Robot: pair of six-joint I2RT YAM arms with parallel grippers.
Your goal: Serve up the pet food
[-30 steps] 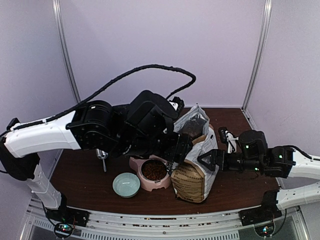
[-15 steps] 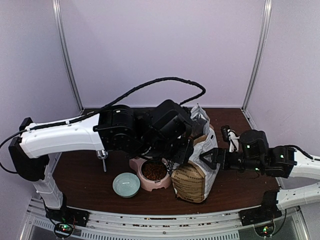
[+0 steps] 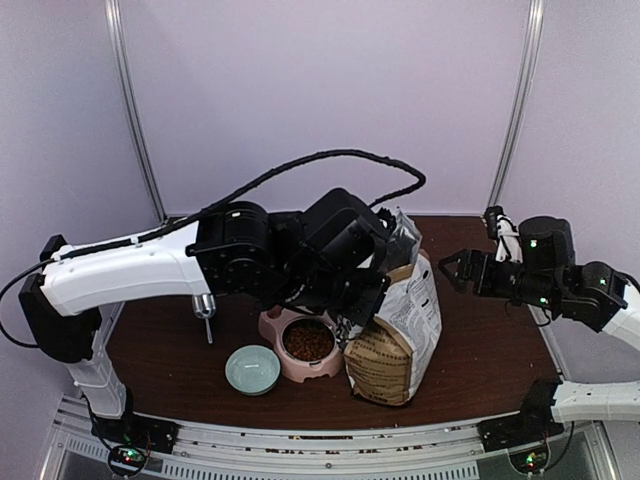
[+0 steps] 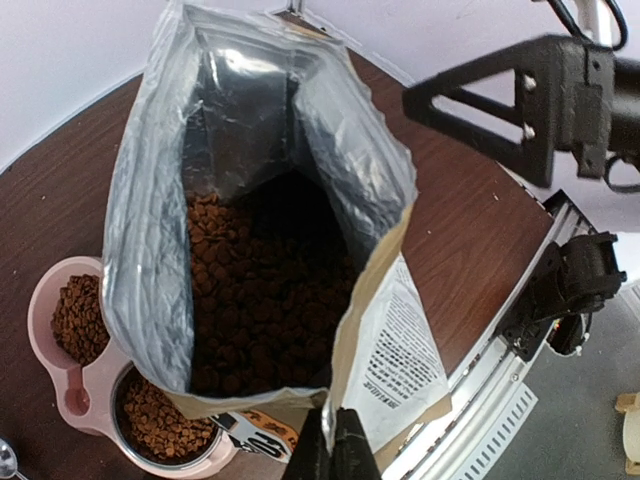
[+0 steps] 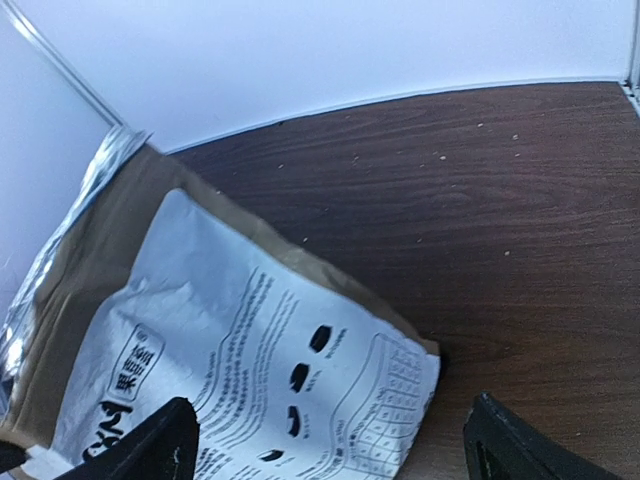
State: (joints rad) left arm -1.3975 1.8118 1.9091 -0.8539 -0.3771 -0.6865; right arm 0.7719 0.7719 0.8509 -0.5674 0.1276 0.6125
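The pet food fills an open brown-and-white bag (image 4: 400, 350); its kibble (image 4: 260, 290) shows dark inside the silver lining. More kibble lies in both wells of the pink double bowl (image 3: 270, 328), beside the bag's left. My left gripper (image 4: 335, 448) is shut on the near rim of the bag's mouth, pinching the paper edge. My right gripper (image 3: 455, 268) hangs open to the right of the bag, apart from it. In the right wrist view its fingers (image 5: 170, 440) stand wide over the bag's printed side (image 5: 250, 370).
A small pale green bowl (image 3: 252, 368) stands near the front edge, left of the pink bowl. A metal scoop (image 3: 205, 312) lies at the left of the brown table (image 3: 480, 350). The left arm (image 3: 300, 250) hangs over the bowls. Walls close the back and sides.
The left arm reached right and its gripper closed on the bag's rim. The right gripper left the bag's side and drew back up and to the right.
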